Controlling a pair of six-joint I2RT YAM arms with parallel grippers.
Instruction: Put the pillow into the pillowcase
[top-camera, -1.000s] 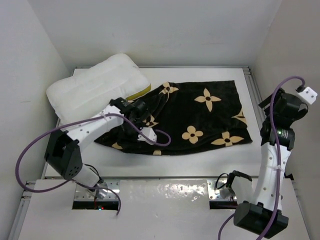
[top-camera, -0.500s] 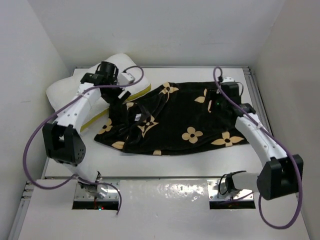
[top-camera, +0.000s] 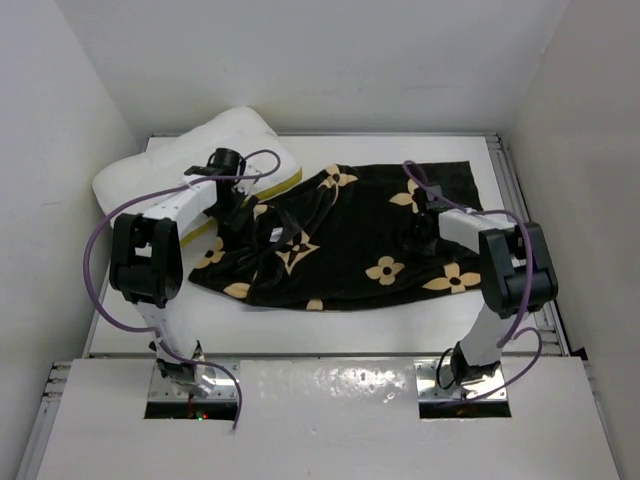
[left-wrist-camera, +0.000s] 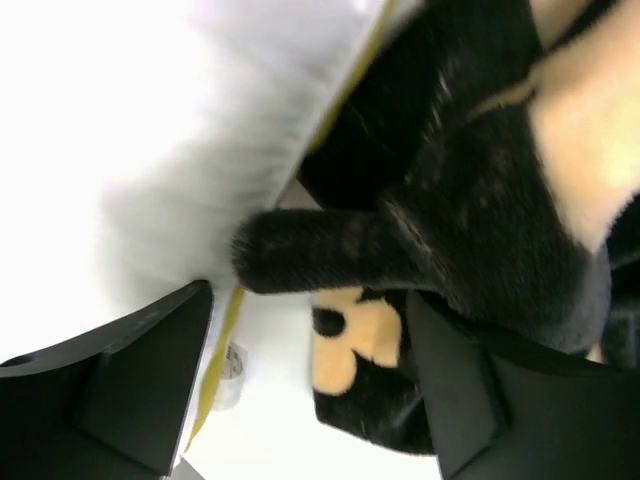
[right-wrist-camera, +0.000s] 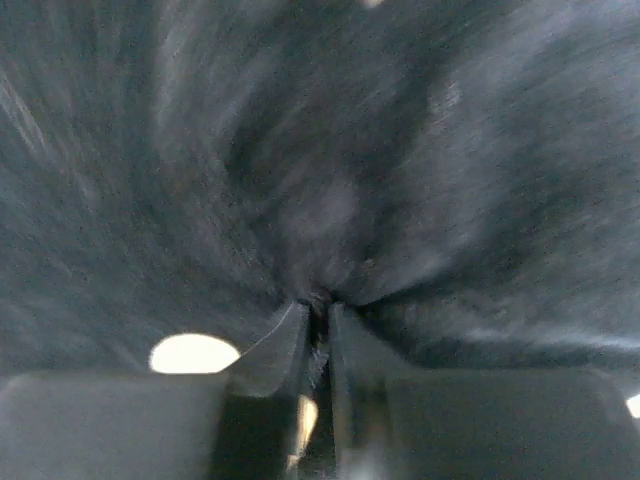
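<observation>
The white puffy pillow (top-camera: 175, 178) lies at the table's back left, its yellow band (top-camera: 275, 187) against the left end of the black pillowcase (top-camera: 365, 225) with tan flowers. My left gripper (top-camera: 237, 210) is down at that junction and stands open. In the left wrist view the pillow (left-wrist-camera: 170, 140), its yellow band (left-wrist-camera: 222, 335) and a rumpled fold of the pillowcase (left-wrist-camera: 470, 210) lie between and beyond the spread jaws of the left gripper (left-wrist-camera: 310, 400). My right gripper (top-camera: 420, 238) presses on the pillowcase's right half. Up close the right gripper (right-wrist-camera: 318, 315) is shut on a pinch of pillowcase (right-wrist-camera: 350, 130) fabric.
The white table (top-camera: 350, 320) is boxed in by white walls at the left, back and right. Its raised rail (top-camera: 520, 215) runs along the right side. A shiny metal plate (top-camera: 330, 385) spans the near edge by the arm bases. Purple cables loop off both arms.
The right arm swung in from the right side, came down onto the pillowcase and closed on its fabric. The left gripper moved from the pillowcase's front to the pillow's yellow edge.
</observation>
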